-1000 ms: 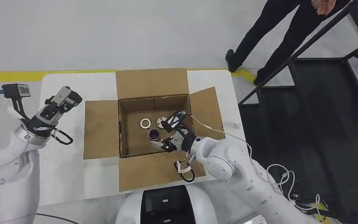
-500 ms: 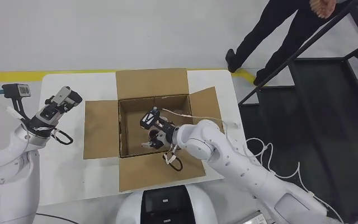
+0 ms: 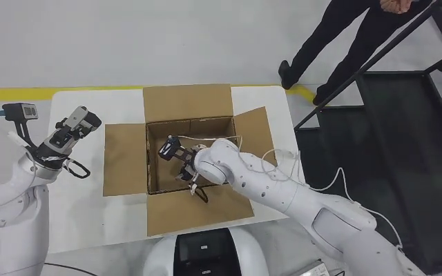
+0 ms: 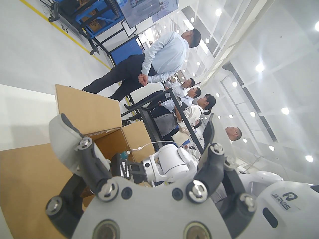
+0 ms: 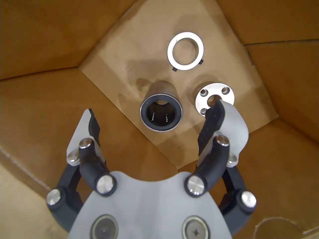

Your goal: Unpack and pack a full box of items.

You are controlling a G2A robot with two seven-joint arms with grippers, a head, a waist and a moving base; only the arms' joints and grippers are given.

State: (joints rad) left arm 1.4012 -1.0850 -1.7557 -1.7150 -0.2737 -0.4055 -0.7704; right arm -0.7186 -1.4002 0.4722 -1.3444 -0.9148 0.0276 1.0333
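Glossy white shells clad the right arm [image 3: 276, 186], hung with thin white cables; the left end effector [image 4: 134, 120] and right end effector [image 5: 153, 107] share grey plates, black linkages, silver screws.

- Your cardboard box [image 3: 186, 103] stands open, flaps spread outward.
- On its floor you see a silver ring [image 5: 185, 51], an upright black-rimmed bearing [image 5: 161, 110] and a holed flange [image 5: 214, 91], near one another but apart.
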